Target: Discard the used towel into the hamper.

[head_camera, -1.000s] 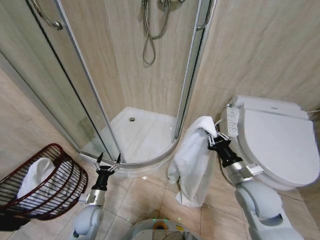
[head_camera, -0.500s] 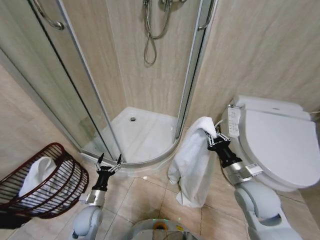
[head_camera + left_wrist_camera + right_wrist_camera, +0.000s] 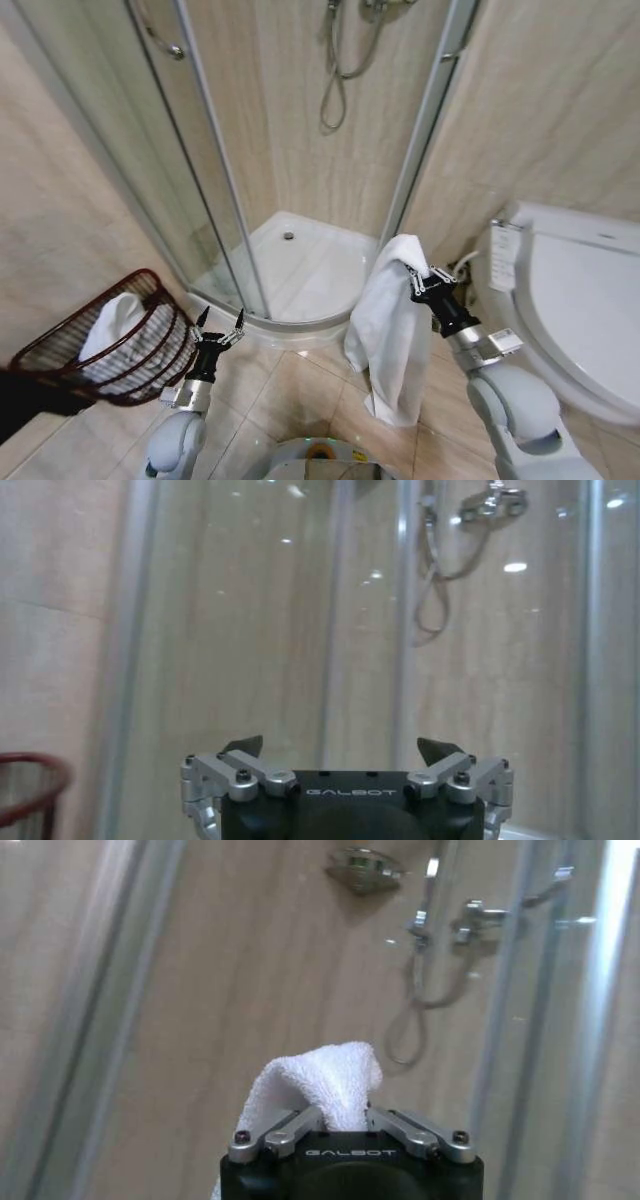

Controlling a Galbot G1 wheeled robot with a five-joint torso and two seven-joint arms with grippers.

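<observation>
Clamped on the towel (image 3: pixel 388 330) at frame centre, our right gripper (image 3: pixel 422 284) carries it; our left gripper (image 3: pixel 220 325) gapes empty. Our view has swung left, bringing the lower-left hamper (image 3: pixel 60 350) nearer.

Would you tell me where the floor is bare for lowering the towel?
Bare tiles lie between the left gripper and the hanging towel, below the shower threshold. The hamper already holds white cloth; the toilet crowds the right.
</observation>
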